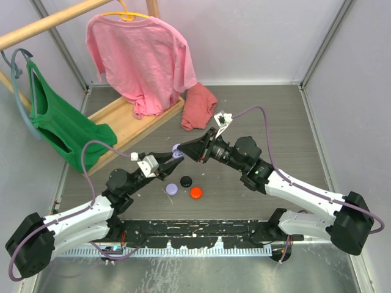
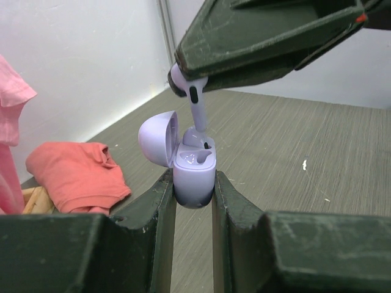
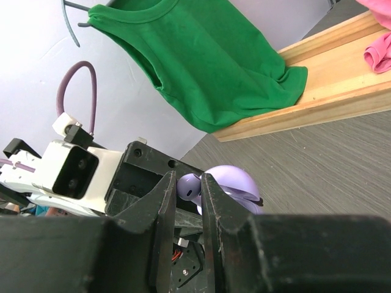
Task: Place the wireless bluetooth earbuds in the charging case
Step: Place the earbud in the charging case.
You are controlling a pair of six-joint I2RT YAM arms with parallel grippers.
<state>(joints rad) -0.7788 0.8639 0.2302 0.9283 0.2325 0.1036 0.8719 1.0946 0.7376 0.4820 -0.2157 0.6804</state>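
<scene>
My left gripper (image 2: pixel 194 183) is shut on a lavender charging case (image 2: pixel 194 174), held upright above the table with its lid (image 2: pixel 156 137) swung open. Just over it, my right gripper (image 3: pixel 188 183) is shut on a lavender earbud (image 2: pixel 195 101). The earbud's stem points down at the case's open top, its tip close to a slot. A lavender shape (image 2: pixel 193 138) sits in the neighbouring slot. In the top view the two grippers meet tip to tip, left gripper (image 1: pixel 168 160) and right gripper (image 1: pixel 186 152), with the case (image 1: pixel 176 154) between them.
Three round pucks lie on the table under the grippers: lavender (image 1: pixel 171 188), black (image 1: pixel 186 180), orange-red (image 1: pixel 196 193). A salmon cloth (image 1: pixel 198 107) lies behind. A wooden rack (image 1: pixel 131 119) with a pink shirt (image 1: pixel 140 55) and a green top (image 1: pixel 61 122) stands at the back left.
</scene>
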